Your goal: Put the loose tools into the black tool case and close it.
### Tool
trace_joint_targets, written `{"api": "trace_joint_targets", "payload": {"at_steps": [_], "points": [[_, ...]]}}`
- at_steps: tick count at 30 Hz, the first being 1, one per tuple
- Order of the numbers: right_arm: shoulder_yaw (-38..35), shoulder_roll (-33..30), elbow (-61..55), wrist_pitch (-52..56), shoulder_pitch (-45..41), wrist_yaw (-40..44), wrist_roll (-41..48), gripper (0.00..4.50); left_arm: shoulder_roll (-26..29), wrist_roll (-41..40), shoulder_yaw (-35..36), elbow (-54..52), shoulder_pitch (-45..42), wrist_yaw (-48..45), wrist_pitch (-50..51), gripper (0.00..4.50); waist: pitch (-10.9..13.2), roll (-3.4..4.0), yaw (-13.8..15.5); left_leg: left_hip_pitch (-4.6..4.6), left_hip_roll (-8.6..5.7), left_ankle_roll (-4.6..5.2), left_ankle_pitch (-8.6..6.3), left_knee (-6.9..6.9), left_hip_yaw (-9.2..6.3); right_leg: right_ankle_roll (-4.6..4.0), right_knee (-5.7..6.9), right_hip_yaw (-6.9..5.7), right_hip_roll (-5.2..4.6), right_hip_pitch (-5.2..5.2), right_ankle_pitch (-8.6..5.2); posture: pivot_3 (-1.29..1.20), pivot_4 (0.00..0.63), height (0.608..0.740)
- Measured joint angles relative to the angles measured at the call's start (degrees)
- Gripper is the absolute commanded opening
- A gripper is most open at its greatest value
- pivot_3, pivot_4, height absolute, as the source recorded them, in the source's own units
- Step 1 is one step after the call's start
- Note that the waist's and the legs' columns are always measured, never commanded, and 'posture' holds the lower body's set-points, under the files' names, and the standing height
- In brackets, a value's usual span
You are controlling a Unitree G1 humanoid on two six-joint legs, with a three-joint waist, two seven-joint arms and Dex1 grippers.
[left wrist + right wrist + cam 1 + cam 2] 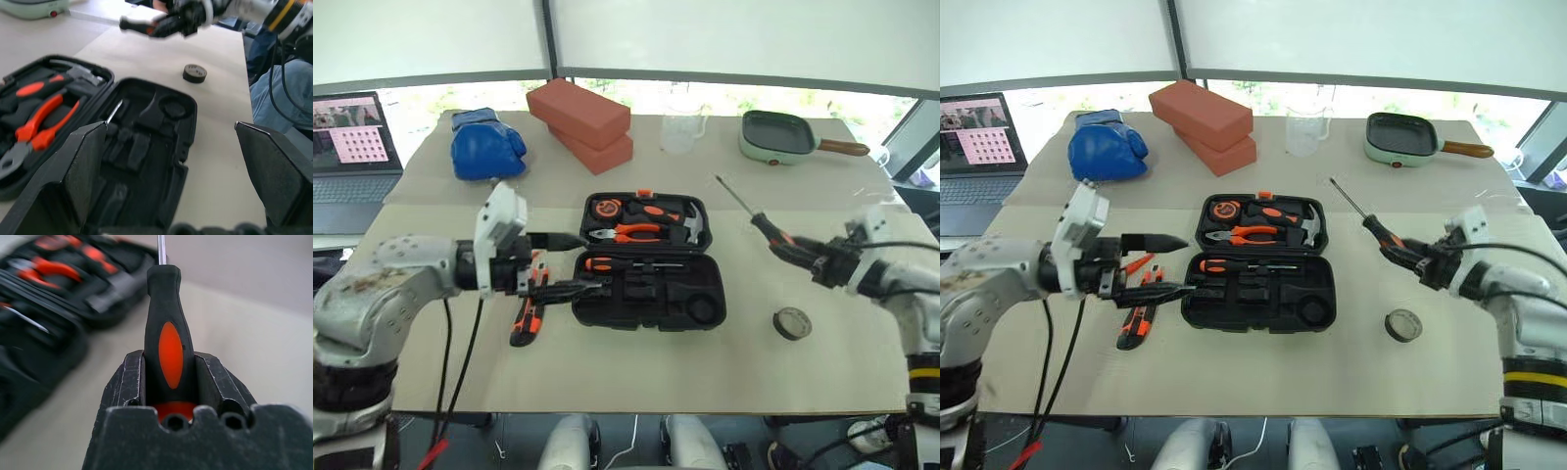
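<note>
Screwdriver (164, 340) between right gripper (822, 262) jaws

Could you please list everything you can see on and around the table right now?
Tool case: one, black, open at table centre.
Pliers: one, orange handles, in the case.
Hammer: one, steel head, in the case.
Screwdrivers: two, black and orange, one held in the air, one in the case.
Tape roll: one, black, right of the case.
Utility knife: one, orange and black, left of the case.
Bricks: two, red, stacked behind.
Boxing glove: one, blue, far left.
Measuring cup: one, clear, far side.
Pan: one, pale green, far right.
Laptop: one, left edge.
Left tool: open.
Right tool: gripping a screwdriver.
</note>
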Motion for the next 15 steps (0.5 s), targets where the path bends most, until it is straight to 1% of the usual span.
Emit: {"api": "trace_joint_targets", "payload": {"at_steps": [2,4,5,6,8,10,15], "points": [[6.1,-0.7,-5.5,1.1,-2.9,6.4,0.7,1.03,0.8,-1.3,1.8,-2.6,2.7,1.1,0.6,4.50,0.0,-0.05,0.2,0.01,0.04,-0.02,0.01,0.01,-0.04,-0.06,0.00,-0.11,0.02,0.01,0.00,0.00,0.150,0.738],[11.3,-0.2,-7.6,0.8,-4.5,10.3,0.3,1.03,1.1,-2.4,2.7,-3.9,2.8,1.9,0.6,4.50,0.0,-0.08,0.8,-0.01,-0.02,-0.03,0.02,0.05,-0.12,-0.07,-0.01,-0.29,-0.05,0.08,0.00,0.00,0.150,0.738],[14.9,0.1,-7.2,-0.6,-5.8,12.3,-1.5,1.03,1.4,-2.6,3.3,-4.1,2.9,2.6,0.5,4.50,0.0,-0.08,1.2,-0.01,-0.06,-0.03,0.02,0.07,-0.11,-0.07,-0.02,-0.29,-0.09,0.07,0.00,0.00,0.150,0.738],[17.9,0.7,-6.2,-2.2,-6.9,13.8,-3.5,1.03,1.6,-2.6,3.6,-4.1,2.9,3.3,0.4,4.50,0.0,-0.08,1.5,-0.05,-0.11,-0.03,0.02,0.09,-0.10,-0.06,-0.04,-0.29,-0.12,0.05,0.01,0.00,0.150,0.738],[21.1,2.1,-3.8,-4.5,-8.9,14.8,-6.2,1.03,1.8,-2.6,3.8,-4.1,3.0,3.7,0.2,4.50,0.1,-0.10,1.6,-0.08,-0.12,-0.02,0.02,0.10,-0.09,-0.06,-0.04,-0.29,-0.12,0.03,0.01,0.00,0.150,0.738],[25.1,4.9,2.8,-8.6,-14.0,15.3,-10.9,1.03,1.9,-2.6,3.5,-4.1,2.9,4.4,-0.2,4.50,0.1,-0.11,1.4,-0.09,-0.11,-0.06,0.04,0.09,-0.06,-0.09,-0.02,-0.28,-0.08,-0.03,0.02,0.00,0.150,0.738],[27.6,6.8,14.5,-16.8,-18.6,16.3,-16.9,1.03,2.6,-2.4,2.3,-4.3,2.6,5.1,-1.4,4.50,0.1,-0.14,1.6,-0.11,-0.11,-0.12,0.07,0.01,-0.12,-0.16,-0.04,-0.40,-0.04,-0.04,-0.02,0.00,0.150,0.738]]}}
